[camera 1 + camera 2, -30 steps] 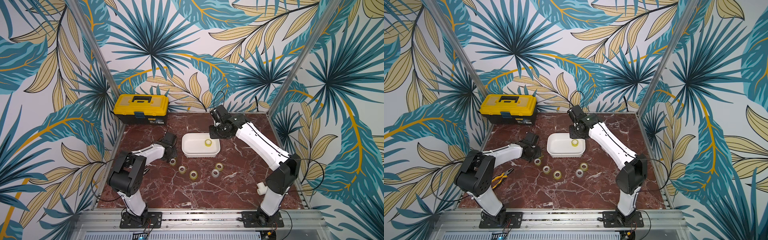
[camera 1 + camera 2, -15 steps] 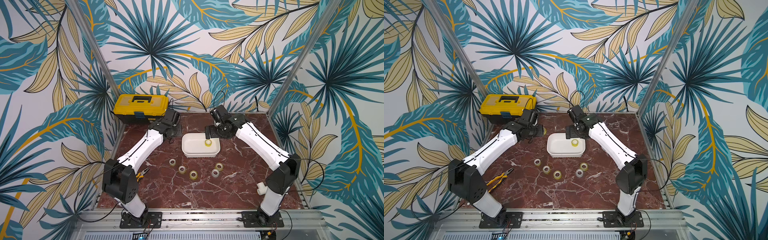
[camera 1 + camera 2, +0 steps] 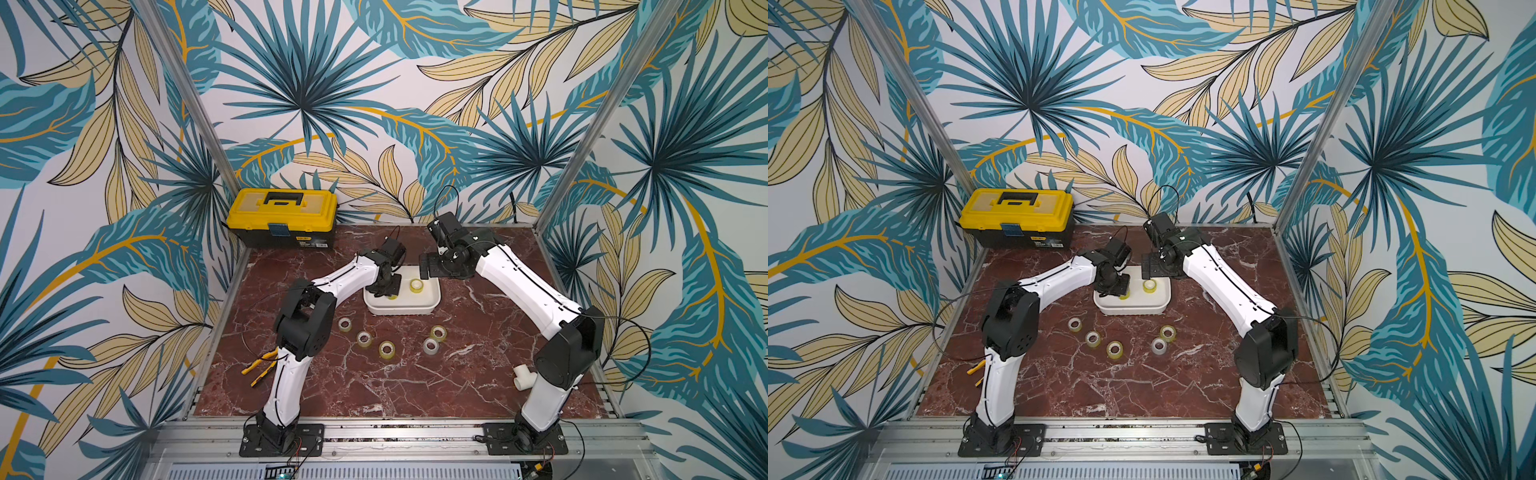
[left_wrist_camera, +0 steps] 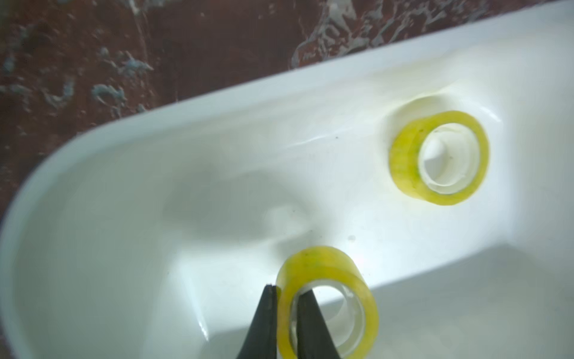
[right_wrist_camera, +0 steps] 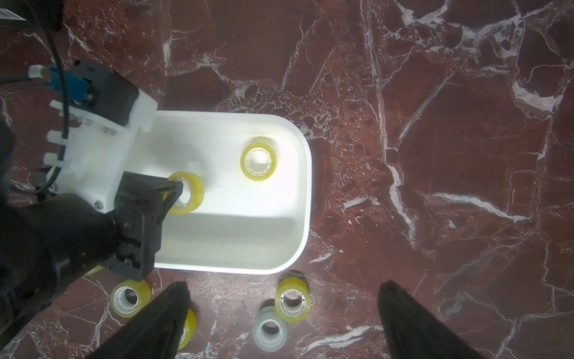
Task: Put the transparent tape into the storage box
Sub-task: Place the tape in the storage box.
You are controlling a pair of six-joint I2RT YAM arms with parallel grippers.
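Red marble table (image 3: pixel 415 386), left gripper (image 4: pixel 287 292) pinching one roll of transparent tape (image 4: pixel 329 267) over the white storage box (image 3: pixel 409 310), another roll (image 3: pixel 416 285) lying inside, five rolls (image 3: pixel 386 349) on the table, right gripper (image 5: pixel 283 286) fingers spread wide

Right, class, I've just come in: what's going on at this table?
The left claw is shut on one roll of transparent tape, holding it over the storage box. Another roll already lies inside. The right claw hangs open near the box, holding nothing. Five more rolls wait on the marble table.
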